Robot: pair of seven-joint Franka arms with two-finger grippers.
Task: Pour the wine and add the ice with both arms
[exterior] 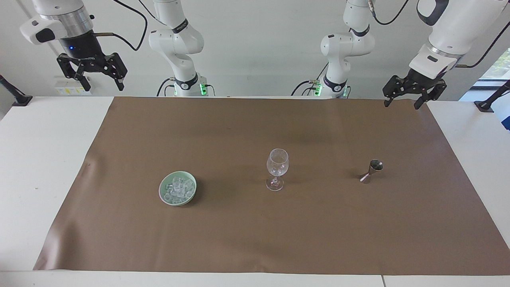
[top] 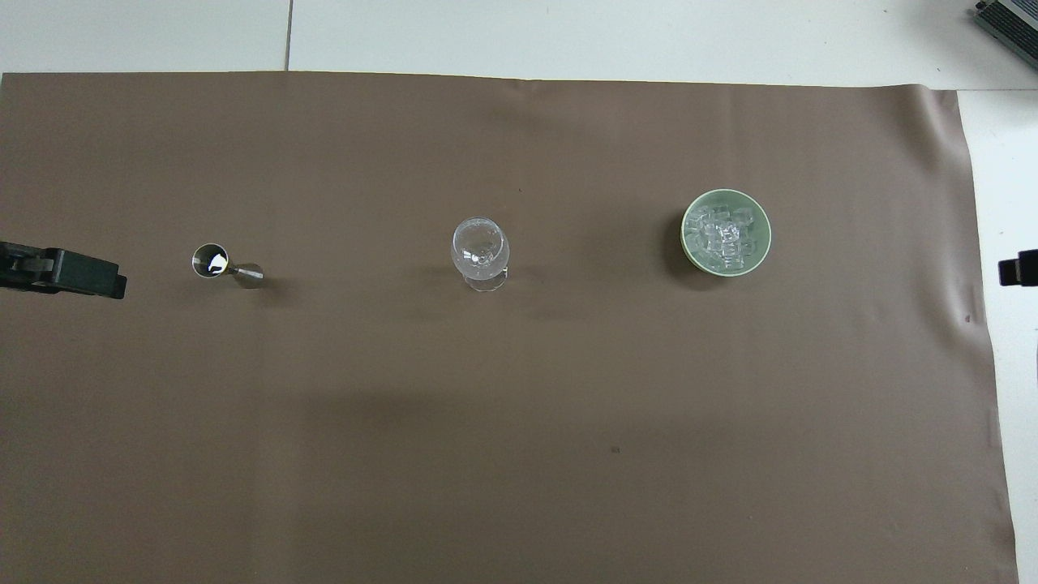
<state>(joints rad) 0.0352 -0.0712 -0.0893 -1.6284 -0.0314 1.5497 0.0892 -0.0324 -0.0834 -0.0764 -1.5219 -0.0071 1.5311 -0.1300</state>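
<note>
An empty clear wine glass (exterior: pixel 277 167) (top: pixel 482 251) stands upright mid-mat. A pale green bowl (exterior: pixel 161 190) (top: pixel 686 231) heaped with ice (exterior: pixel 178 188) (top: pixel 724 235) sits beside it, toward the right arm's end. A small metal jigger (exterior: pixel 372 170) (top: pixel 223 264) stands toward the left arm's end; wine is not visible, and I cannot tell what the jigger holds. My right gripper (exterior: pixel 102 83) (top: pixel 1020 269) hangs open and empty, high over the mat, toward the bowl's end. My left gripper (exterior: pixel 402 103) (top: pixel 61 272) hangs open and empty over the mat, toward the jigger's end. Both arms wait.
A brown mat (exterior: pixel 255 239) covers most of the white table (exterior: pixel 36 159). Black clamps (exterior: pixel 16 97) sit at the table's two ends near the robots.
</note>
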